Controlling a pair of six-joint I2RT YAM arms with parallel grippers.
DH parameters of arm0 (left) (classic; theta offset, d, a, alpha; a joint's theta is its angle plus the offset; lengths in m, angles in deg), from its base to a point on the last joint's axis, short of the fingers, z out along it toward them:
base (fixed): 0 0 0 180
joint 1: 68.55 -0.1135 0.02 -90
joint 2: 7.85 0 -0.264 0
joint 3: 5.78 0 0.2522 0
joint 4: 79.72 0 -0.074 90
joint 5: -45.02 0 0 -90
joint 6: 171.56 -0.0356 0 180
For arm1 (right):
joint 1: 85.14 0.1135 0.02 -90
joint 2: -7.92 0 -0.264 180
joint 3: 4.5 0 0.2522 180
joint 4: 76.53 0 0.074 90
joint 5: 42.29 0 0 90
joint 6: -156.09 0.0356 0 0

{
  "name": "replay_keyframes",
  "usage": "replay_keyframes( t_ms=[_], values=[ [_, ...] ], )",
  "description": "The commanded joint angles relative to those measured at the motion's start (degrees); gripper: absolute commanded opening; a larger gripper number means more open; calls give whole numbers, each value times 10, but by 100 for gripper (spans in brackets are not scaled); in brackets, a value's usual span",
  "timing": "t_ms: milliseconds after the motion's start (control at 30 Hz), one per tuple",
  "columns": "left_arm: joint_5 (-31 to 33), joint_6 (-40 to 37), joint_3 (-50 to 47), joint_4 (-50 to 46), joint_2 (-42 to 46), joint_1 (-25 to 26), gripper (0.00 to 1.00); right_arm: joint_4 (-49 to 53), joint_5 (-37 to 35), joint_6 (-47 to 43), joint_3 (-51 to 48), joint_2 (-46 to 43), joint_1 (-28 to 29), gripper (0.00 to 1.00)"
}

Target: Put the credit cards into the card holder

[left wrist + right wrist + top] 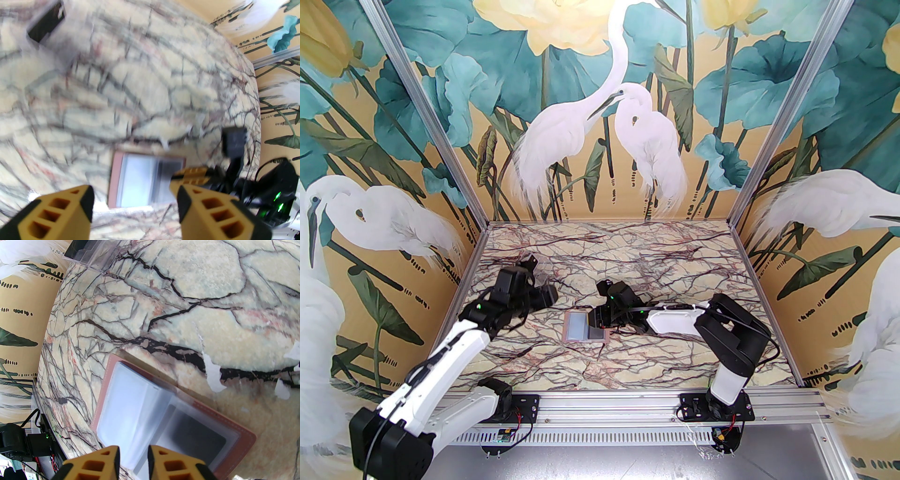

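The pink-brown card holder (582,328) lies open and flat on the marble table, pale clear sleeves up. A black credit card (194,436) sits inside its right sleeve. Another black card (45,23) rests in the clear plastic box at the back left. The red card is out of view. My right gripper (133,451) hovers low over the holder's right half, its fingers a narrow gap apart with nothing between them. My left gripper (134,196) hangs wide open and empty, left of and behind the holder (548,296).
The small clear plastic box (533,268) stands behind my left gripper, also seen as the clear box (89,254). Patterned walls close in the table on three sides. Bare marble (637,262) stretches behind and to the right of the holder.
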Motion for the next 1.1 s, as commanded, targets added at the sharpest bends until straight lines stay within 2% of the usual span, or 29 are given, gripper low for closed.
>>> replay_keyframes(
  t_ms=[0,100,233,400,567,667,867,1067],
  values=[
    [58,-53,64,-27,-51,-9,69,-12,0,-8,-10,-5,3,29],
    [72,-95,133,-46,-119,-20,78,-17,-2,-7,-18,-11,3,29],
    [128,-150,232,-108,-219,-44,81,-24,-5,-6,-27,-18,3,29],
    [85,-165,289,-116,-289,-123,79,-26,-3,-7,-31,-22,4,29],
    [69,-184,359,-130,-376,-167,76,-28,-1,-7,-34,-22,3,29],
    [98,-203,394,-155,-422,-169,75,-29,1,-8,-35,-22,4,29],
    [128,-246,449,-196,-499,-169,79,-31,6,-11,-34,-19,3,29],
    [159,-265,467,-198,-530,-169,80,-31,11,-12,-34,-16,3,30]
  ],
)
